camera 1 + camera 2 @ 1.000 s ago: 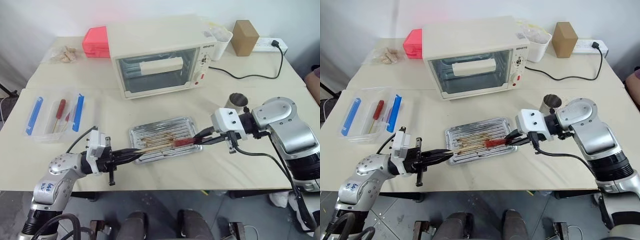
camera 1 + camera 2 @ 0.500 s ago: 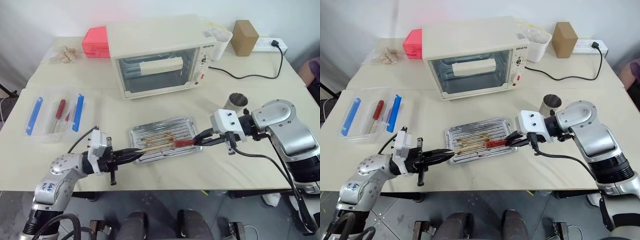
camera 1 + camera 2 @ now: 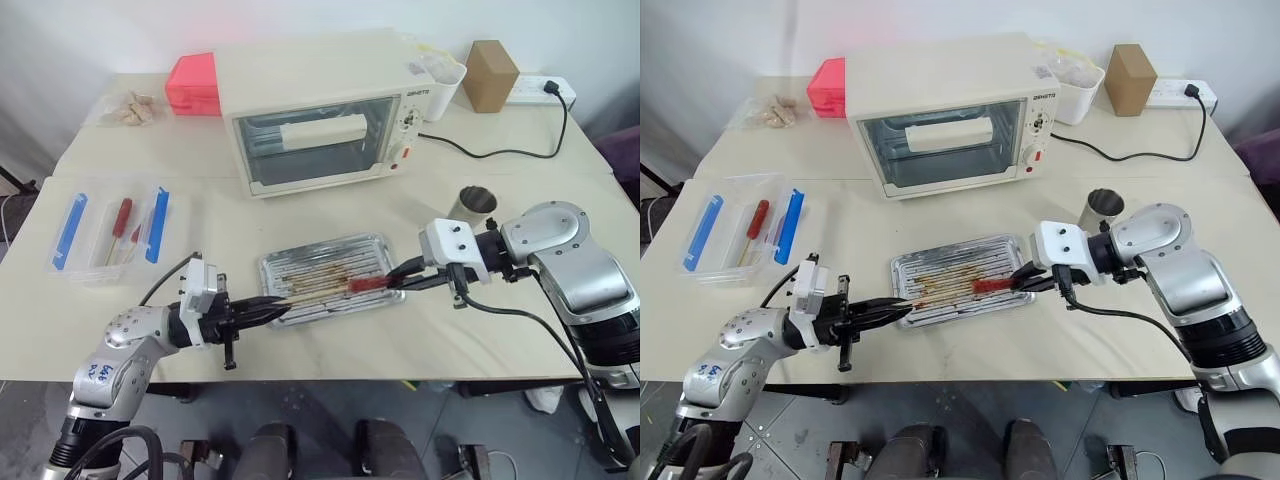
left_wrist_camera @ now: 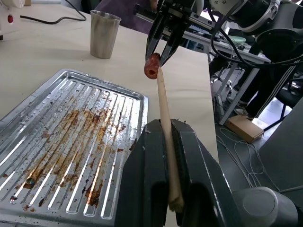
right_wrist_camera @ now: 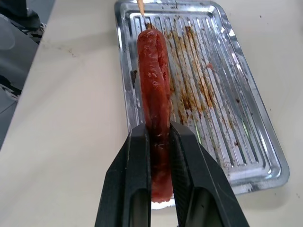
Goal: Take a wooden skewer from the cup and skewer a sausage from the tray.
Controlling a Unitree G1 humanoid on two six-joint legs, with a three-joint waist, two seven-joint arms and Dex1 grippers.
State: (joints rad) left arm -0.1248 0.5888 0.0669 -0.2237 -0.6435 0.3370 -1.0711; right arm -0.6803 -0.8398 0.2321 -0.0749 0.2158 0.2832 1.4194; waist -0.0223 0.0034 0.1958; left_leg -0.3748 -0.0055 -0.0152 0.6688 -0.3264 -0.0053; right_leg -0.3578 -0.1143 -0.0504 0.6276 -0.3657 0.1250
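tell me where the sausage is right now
The sausage is held in the right hand above the tray's right side, its free end just short of the tip of the wooden skewer held by the left hand.

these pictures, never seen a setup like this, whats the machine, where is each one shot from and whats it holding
It is a two-armed robot. The two wide pictures come from cameras in its head, looking down over a table. The other two come from a camera on each wrist, looking along that arm's black fingers.

The left gripper is shut on a wooden skewer. The right gripper is shut on a red sausage, held over a stained metal tray. The skewer's tip is just short of the sausage's end; it has not gone in.

Also on the table: a steel cup, a toaster oven, and a clear tray of blue sticks.
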